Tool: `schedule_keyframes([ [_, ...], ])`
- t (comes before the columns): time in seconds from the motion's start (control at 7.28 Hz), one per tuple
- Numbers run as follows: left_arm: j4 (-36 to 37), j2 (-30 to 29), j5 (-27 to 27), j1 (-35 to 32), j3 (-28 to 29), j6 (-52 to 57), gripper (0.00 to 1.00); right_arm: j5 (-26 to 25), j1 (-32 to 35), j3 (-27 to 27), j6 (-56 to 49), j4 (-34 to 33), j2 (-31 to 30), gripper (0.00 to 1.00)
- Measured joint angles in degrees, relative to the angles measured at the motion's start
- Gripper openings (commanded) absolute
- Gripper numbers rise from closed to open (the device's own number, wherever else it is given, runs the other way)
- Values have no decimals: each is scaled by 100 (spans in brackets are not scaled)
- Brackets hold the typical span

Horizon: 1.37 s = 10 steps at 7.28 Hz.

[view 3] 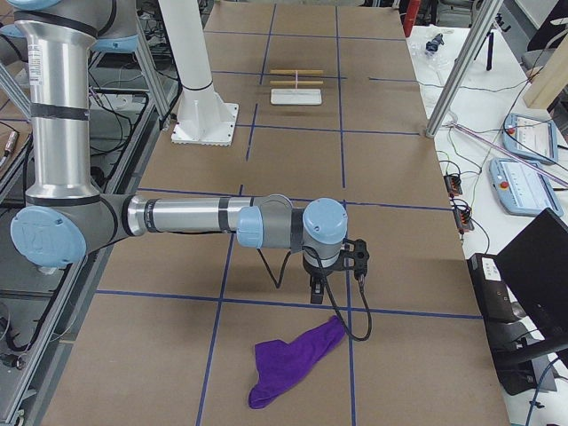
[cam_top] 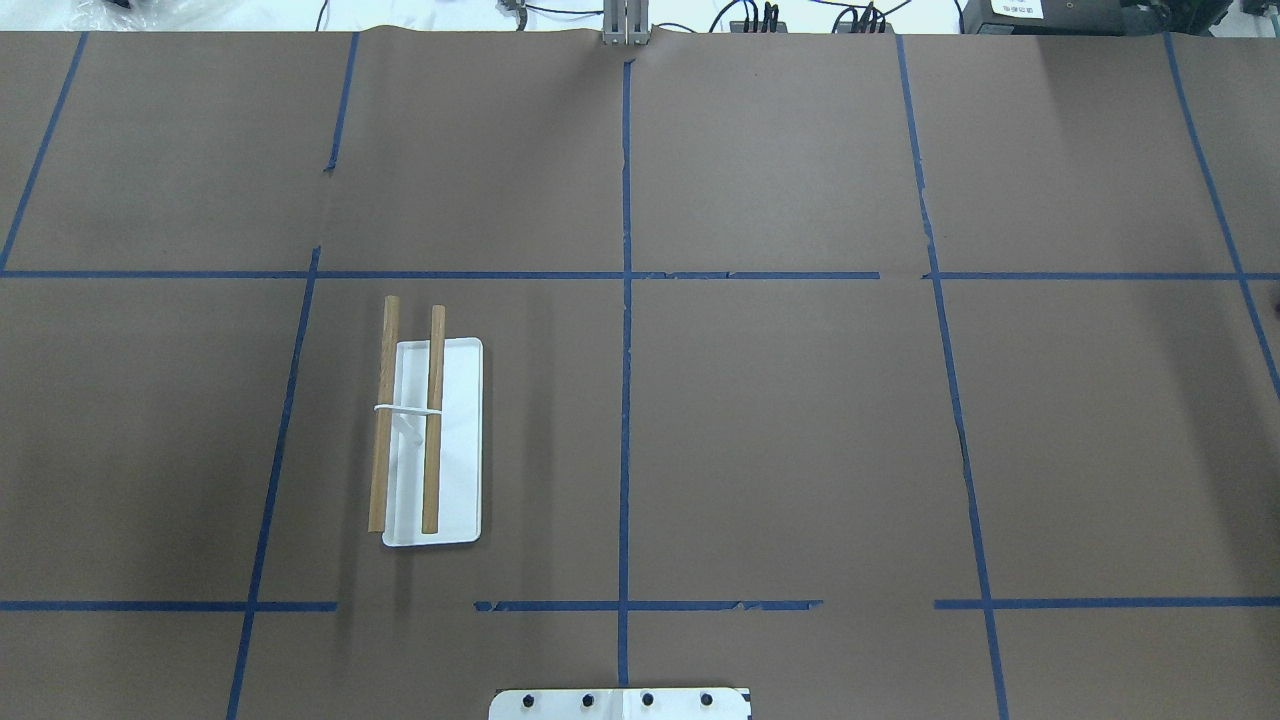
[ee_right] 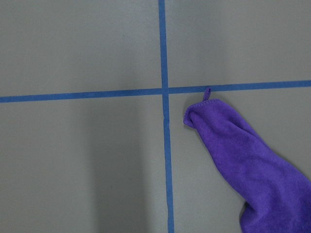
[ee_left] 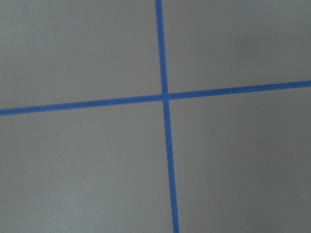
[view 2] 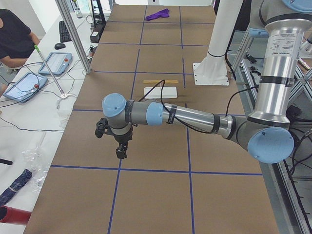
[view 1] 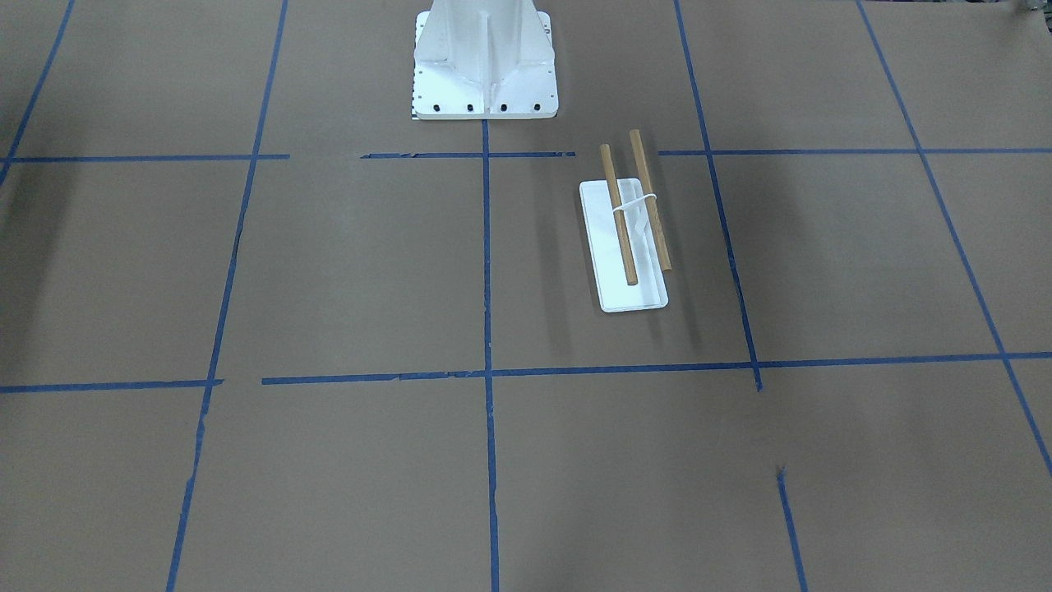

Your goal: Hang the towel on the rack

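The rack (cam_top: 460,440) stands on the brown table, a white tray base with two wooden rods (cam_top: 433,420) joined by a white bracket; nothing hangs on it. It also shows in the front view (view 1: 633,292). The purple towel (view 3: 293,359) lies crumpled on the table at the robot's right end, and shows in the right wrist view (ee_right: 243,155). My right gripper (view 3: 317,293) hovers just above and beside the towel's near end; I cannot tell whether it is open. My left gripper (view 2: 122,151) hangs over bare table at the left end, far from the rack; I cannot tell whether it is open or closed.
The large white bolted pedestal (view 1: 483,66) stands at the robot's side of the table, near the rack. Blue tape lines (cam_top: 626,400) grid the table. Operators' desks with tablets (view 2: 22,87) and a metal post (view 3: 457,84) lie beyond the far edge.
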Motion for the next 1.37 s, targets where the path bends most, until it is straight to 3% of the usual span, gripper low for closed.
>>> schedule_keyframes([
  [0.41,-124,-435,-93,41,-128,-5,100,56,-17,-779,41,1198,-152,100],
  [0.69,-305,-492,-167,53,-99,-5,100,37,-24,-2187,-611,2983,-123,100],
  [0.82,-355,-485,-194,56,-68,-2,100,14,-81,-2649,-817,3507,-53,100],
  [1.37,-402,-468,-307,55,-58,41,100,-660,-734,-3141,-981,3843,10,100],
])
